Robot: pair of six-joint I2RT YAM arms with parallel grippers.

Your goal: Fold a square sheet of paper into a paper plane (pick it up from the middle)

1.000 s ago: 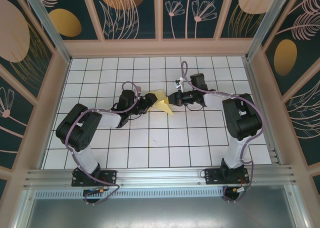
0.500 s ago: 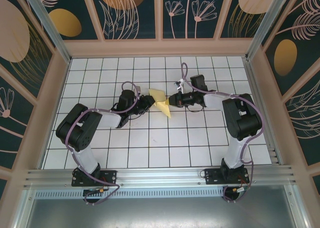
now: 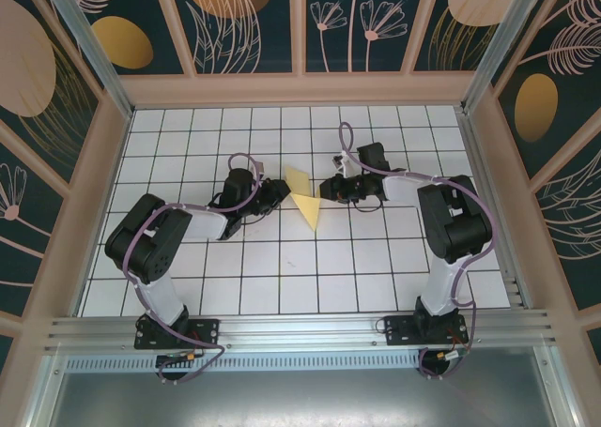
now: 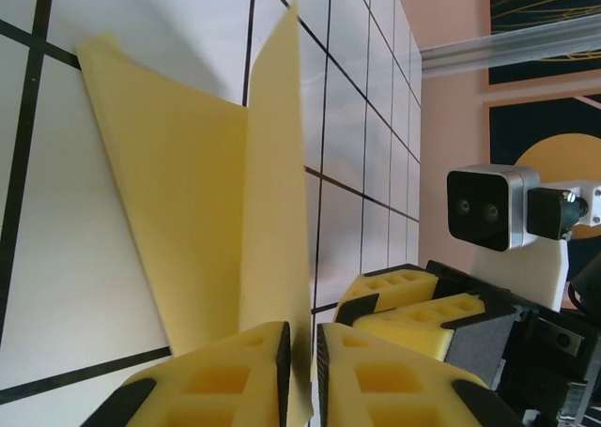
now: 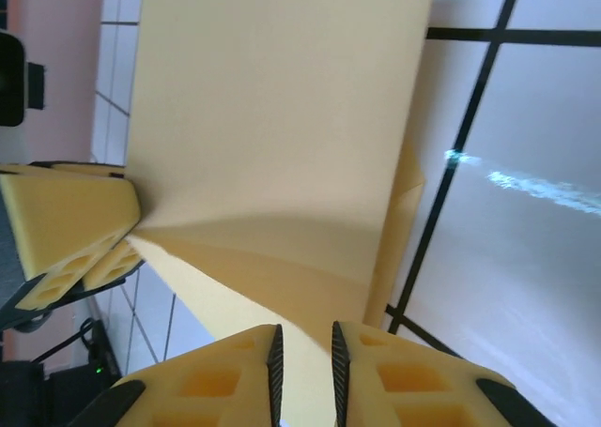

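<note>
Left gripper (image 4: 302,338) closing on folded paper (image 4: 188,211) edge; right gripper (image 5: 307,338) straddling opposite edge, grip unclear; near worktop (image 3: 282,267) lying open.

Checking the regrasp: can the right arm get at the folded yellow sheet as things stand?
Likely yes: the right gripper sits at the sheet, whose edge runs between its fingers, with nothing in the way. The left gripper is closing on it from the other side.

No text, label, number or sign can be read on anything.
</note>
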